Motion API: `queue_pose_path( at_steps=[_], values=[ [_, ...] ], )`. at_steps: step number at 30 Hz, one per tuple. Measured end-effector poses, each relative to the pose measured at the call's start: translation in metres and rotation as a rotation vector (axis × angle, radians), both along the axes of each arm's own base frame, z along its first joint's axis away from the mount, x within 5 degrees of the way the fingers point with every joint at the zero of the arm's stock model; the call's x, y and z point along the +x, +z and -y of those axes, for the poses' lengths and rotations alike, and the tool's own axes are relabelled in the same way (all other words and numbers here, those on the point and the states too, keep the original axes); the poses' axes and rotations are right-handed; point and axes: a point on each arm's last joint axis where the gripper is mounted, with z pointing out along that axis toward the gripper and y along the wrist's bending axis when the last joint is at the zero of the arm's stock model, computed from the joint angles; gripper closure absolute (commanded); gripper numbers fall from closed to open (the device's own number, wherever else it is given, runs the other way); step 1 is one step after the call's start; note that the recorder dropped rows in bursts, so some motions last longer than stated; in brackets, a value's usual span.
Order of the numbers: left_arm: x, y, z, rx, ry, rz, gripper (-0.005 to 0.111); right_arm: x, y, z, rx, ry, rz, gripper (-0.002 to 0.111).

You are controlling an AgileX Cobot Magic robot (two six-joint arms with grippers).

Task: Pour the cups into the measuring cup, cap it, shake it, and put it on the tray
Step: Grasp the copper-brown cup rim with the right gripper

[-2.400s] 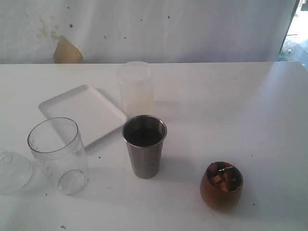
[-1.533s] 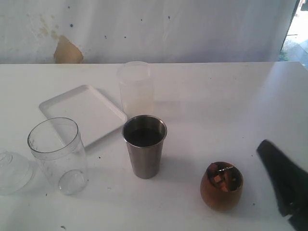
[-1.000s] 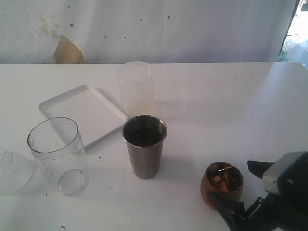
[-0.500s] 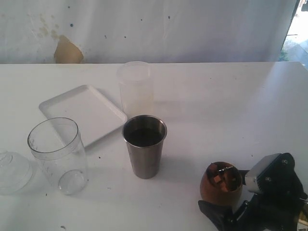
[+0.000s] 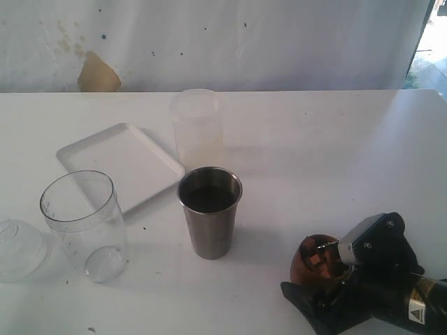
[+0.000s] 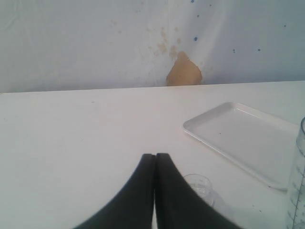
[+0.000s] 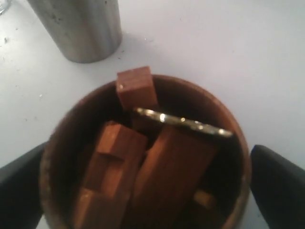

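The brown wooden cup (image 5: 311,257) stands at the front right, filled with wooden blocks and a shiny metal piece (image 7: 183,123). My right gripper (image 5: 318,273) is open, one finger on each side of the wooden cup (image 7: 143,157), not closed on it. The steel tumbler (image 5: 209,213) stands upright at the centre, and its base shows in the right wrist view (image 7: 78,28). At the left the clear measuring cup (image 5: 84,223) stands empty. The white tray (image 5: 119,164) lies behind it. My left gripper (image 6: 155,157) is shut and empty, well above the table, out of the exterior view.
A frosted plastic cylinder (image 5: 197,129) stands behind the steel tumbler, beside the tray's right corner. A clear domed lid (image 5: 17,248) lies at the left edge next to the measuring cup. A white wall with a brown patch (image 5: 96,73) rises behind the table.
My right arm came in from the lower right and slid its open fingers around the wooden cup. The cups, tray and left gripper have not moved.
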Motion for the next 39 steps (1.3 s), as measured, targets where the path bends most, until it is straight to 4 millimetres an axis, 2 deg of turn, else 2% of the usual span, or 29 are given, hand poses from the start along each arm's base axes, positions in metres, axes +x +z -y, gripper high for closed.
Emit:
queue_pose_path(
  at_steps=[13,24,33,39],
  values=[
    [0.0,0.0,0.0,0.0,0.0,0.0,0.106,0.011,0.002,-0.002,0.053,-0.018,0.056,0.004],
    [0.0,0.0,0.0,0.0,0.0,0.0,0.106,0.011,-0.01,-0.002,0.067,-0.023,0.014,0.004],
    [0.0,0.0,0.0,0.0,0.0,0.0,0.106,0.026,-0.014,-0.005,0.084,-0.004,0.071,0.004],
    [0.0,0.0,0.0,0.0,0.0,0.0,0.106,0.027,-0.014,-0.005,0.082,0.003,0.089,0.004]
  ],
)
